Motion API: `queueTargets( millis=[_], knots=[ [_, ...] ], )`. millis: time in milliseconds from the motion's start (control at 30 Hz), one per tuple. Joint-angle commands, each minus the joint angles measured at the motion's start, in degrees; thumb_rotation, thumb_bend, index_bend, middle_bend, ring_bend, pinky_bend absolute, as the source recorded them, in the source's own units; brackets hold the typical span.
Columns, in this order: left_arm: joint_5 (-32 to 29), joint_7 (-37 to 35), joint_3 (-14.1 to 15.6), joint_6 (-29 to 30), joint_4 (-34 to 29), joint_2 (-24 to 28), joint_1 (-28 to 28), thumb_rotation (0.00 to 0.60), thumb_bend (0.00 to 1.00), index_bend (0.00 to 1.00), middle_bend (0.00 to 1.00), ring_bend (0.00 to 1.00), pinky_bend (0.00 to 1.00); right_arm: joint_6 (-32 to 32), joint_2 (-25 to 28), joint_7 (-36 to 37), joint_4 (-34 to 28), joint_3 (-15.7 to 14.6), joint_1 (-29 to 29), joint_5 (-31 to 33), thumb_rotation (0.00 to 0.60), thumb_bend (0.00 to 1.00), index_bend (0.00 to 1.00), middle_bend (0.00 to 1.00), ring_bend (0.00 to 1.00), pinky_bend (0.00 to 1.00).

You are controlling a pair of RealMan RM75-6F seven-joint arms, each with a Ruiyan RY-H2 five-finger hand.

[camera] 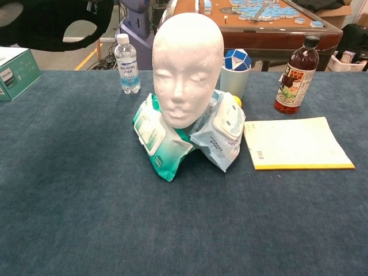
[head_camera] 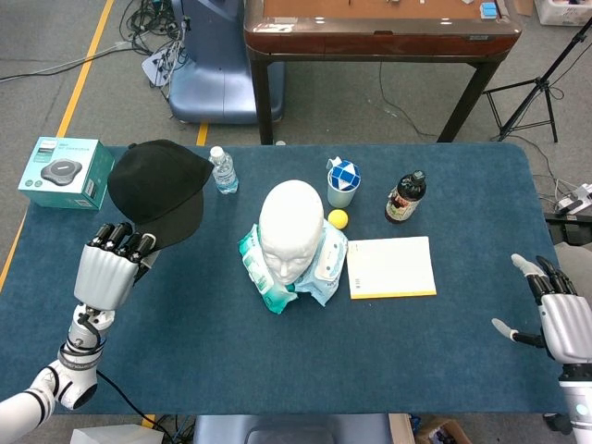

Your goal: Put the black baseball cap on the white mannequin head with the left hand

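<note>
My left hand holds the black baseball cap up in the air over the table's left side, gripping it at its near edge. In the chest view the black baseball cap hangs at the top left corner, well above the table; the hand itself is out of that frame. The white mannequin head stands at the table's middle on packs of wet wipes, face toward me, and the white mannequin head is bare. My right hand hovers open at the table's far right edge.
A water bottle stands just right of the raised cap. A teal box sits at the table's left corner. Behind the head are a cup with a puzzle cube, a yellow ball and a brown bottle; a yellow notepad lies to its right.
</note>
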Motion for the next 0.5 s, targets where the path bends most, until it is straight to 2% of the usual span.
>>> queueTargets(
  millis=[33,233,500],
  knots=[
    [1.53,2.41,-1.15,-0.51,-3.47,1.81,-1.70,0.600,0.31,0.83,0.87,0.56,0.67,0.14,0.04,0.10,-0.01,0.02,-0.07,-0.05,0.600,0.00,0.09,0.21,0.08,0.14],
    [4.73,7.08,-1.49,-3.00,-8.84,2.84,-4.54,0.600,0.31,0.84,0.87,0.56,0.67,0.46,0.20,0.59,0.02,0.10,-0.27,-0.06,0.600,0.00,0.09,0.21,0.08,0.14],
    [7.63,11.27,-1.52,-7.18,-11.49,-0.31,-8.52,0.600,0.31,0.84,0.88,0.57,0.67,0.60,0.61,1.91,0.23,0.23,-0.42,-0.02,0.600,0.00,0.09,0.21,0.08,0.14]
  ],
)
